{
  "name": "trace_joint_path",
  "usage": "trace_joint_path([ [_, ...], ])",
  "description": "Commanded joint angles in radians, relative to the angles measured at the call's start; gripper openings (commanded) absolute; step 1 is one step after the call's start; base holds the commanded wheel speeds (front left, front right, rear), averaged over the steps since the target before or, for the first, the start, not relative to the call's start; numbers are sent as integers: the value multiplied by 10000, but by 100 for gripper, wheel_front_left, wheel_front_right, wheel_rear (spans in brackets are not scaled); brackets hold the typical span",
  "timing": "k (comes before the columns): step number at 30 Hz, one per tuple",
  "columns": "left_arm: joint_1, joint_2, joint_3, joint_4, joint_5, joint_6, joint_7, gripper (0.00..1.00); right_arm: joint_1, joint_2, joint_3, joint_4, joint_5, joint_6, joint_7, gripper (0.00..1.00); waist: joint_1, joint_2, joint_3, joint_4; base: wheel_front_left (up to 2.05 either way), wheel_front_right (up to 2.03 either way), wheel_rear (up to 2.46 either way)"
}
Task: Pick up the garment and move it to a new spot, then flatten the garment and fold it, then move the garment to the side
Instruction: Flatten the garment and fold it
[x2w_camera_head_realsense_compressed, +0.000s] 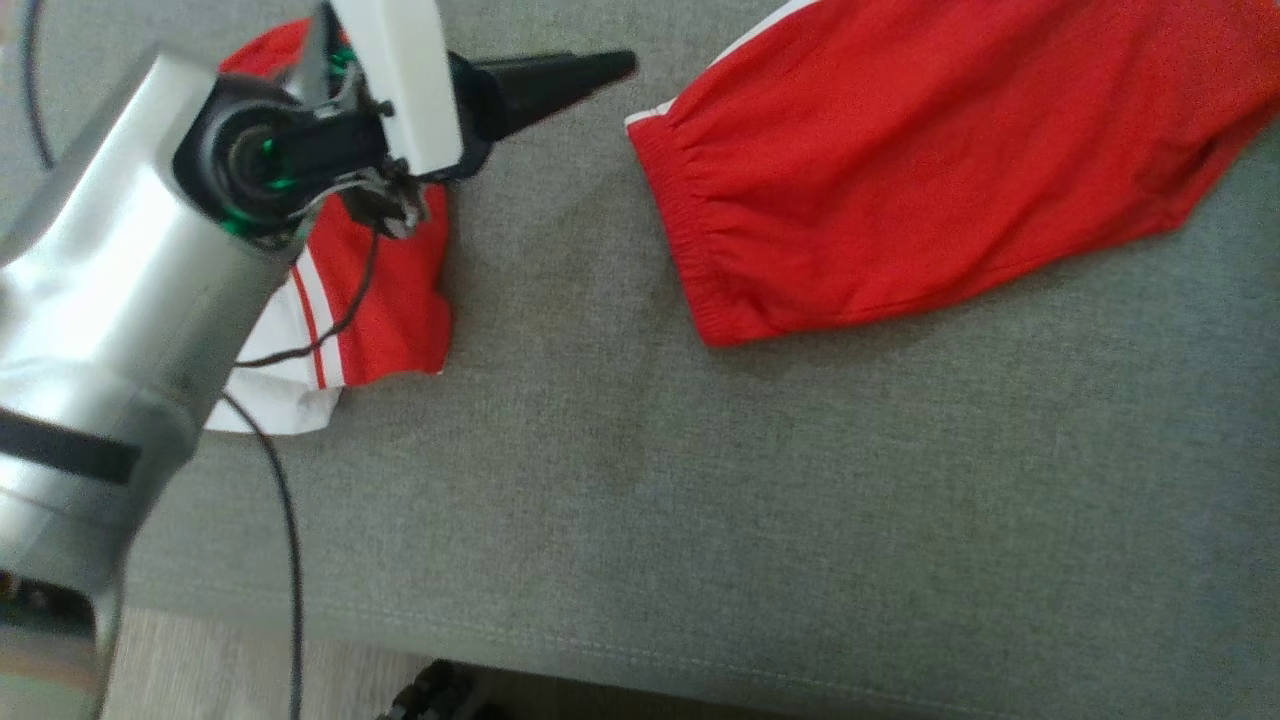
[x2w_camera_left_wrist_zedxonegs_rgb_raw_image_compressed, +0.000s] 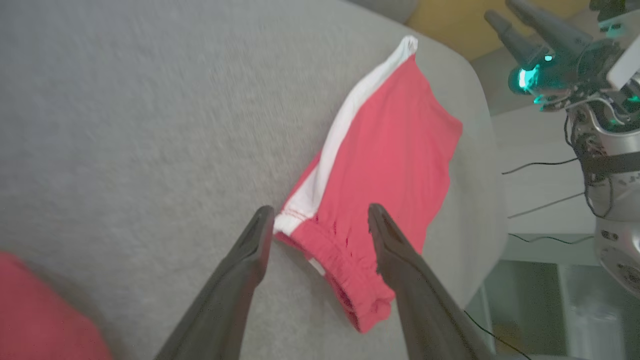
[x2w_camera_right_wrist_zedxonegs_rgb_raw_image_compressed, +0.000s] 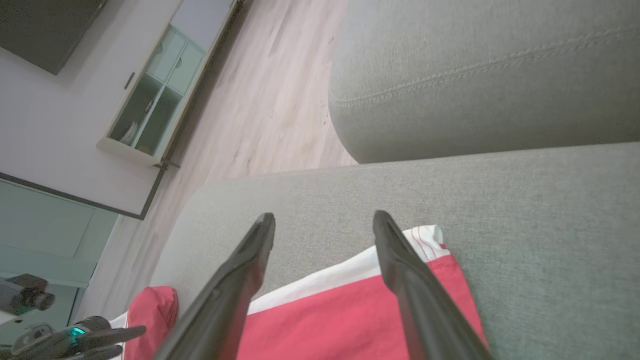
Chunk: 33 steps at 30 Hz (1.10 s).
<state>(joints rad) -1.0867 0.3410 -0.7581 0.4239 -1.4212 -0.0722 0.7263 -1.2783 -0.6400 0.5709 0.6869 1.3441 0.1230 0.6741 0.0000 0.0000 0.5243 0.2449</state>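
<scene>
- Closest in the head view is the left arm's bulky silver forearm (x2w_camera_head_realsense_compressed: 110, 300), taking up the left side of the frame. A thin black cable (x2w_camera_head_realsense_compressed: 296, 560) hangs from it toward the bottom edge.
- At the end of that arm, the left gripper (x2w_camera_head_realsense_compressed: 600, 70) points across the upper middle of the frame. In its own wrist view the two long dark fingers (x2w_camera_left_wrist_zedxonegs_rgb_raw_image_compressed: 247, 260) stand spread wide, released, with nothing pinched between them.
- The red cloth garment (x2w_camera_head_realsense_compressed: 900, 180), with a white side stripe and a gathered elastic waistband, lies at the upper right of the head view on the grey woven sofa cushion (x2w_camera_head_realsense_compressed: 640, 480).
- In the left wrist view the waistband end of the garment sits mid-frame, seen between the fingertips, lying on the cushion near its rounded edge.
- A second rumpled red-and-white cloth piece (x2w_camera_head_realsense_compressed: 390, 300) lies under the left wrist at the upper left of the head view. Bare grey cushion separates it from the garment, and I cannot tell whether the two are joined out of frame.
- The right gripper (x2w_camera_right_wrist_zedxonegs_rgb_raw_image_compressed: 324, 220) is splayed apart too and grips nothing. Its fingers hang over the garment's white-striped corner at the lower middle of the right wrist view, but I cannot tell whether they touch it.
- A pale wood floor (x2w_camera_right_wrist_zedxonegs_rgb_raw_image_compressed: 260, 100) and a glass-fronted cabinet (x2w_camera_right_wrist_zedxonegs_rgb_raw_image_compressed: 155, 95) fill the upper left of that view.
</scene>
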Motion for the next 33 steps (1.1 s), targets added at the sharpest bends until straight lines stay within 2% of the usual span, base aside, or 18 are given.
trace_joint_path([
  [1,-233,651,410,-376,361,-107,-347,100,386,-132,-139,-473,55,77,-325,100,0,0,-225,-64,0,0,0],
  [4,-29,940,448,-872,1696,-159,-2148,100,1162,-478,-135,-1180,-240,77,-1624,100,0,0,-453,-85,0,0,0],
  [7,328,1064,352,-1322,3460,378,-4326,100,1891,-809,66,-1278,-773,77,-2827,100,0,0,-613,-41,0,0,0],
  [10,953,828,309,-1881,4713,1287,-6233,100,2366,-986,362,-969,-1220,77,-3606,100,0,0,-694,106,0,0,0],
  [14,1802,486,56,-2715,6372,2726,-8347,100,2542,-1097,841,-284,-1643,77,-3804,100,0,0,-649,432,0,0,0],
  [17,2610,126,-153,-3181,7193,3596,-9433,100,2509,-1066,1186,425,-1824,77,-3507,100,0,0,-650,696,0,0,0],
  [19,3183,-130,-191,-3361,7524,3945,-9720,100,2469,-1041,1409,881,-1870,77,-3141,100,0,0,-661,854,0,0,0],
  [22,4162,-631,-97,-3522,7656,4095,-9855,100,2411,-929,1699,1543,-1774,77,-2270,100,0,0,-716,1048,0,0,0],
  [24,4830,-1027,298,-3698,7640,4049,-9871,100,2422,-861,1806,1863,-1557,77,-1638,100,0,0,-784,1158,0,0,0],
  [27,5866,-1426,862,-3743,7950,3811,-9876,100,2470,-711,2049,2197,-1361,77,-649,100,0,0,-977,1250,0,0,0],
  [33,7279,-2222,1889,-3770,8807,3136,-9878,100,2542,-475,2304,2410,-1059,77,454,100,0,0,-1106,1443,0,0,0],
])
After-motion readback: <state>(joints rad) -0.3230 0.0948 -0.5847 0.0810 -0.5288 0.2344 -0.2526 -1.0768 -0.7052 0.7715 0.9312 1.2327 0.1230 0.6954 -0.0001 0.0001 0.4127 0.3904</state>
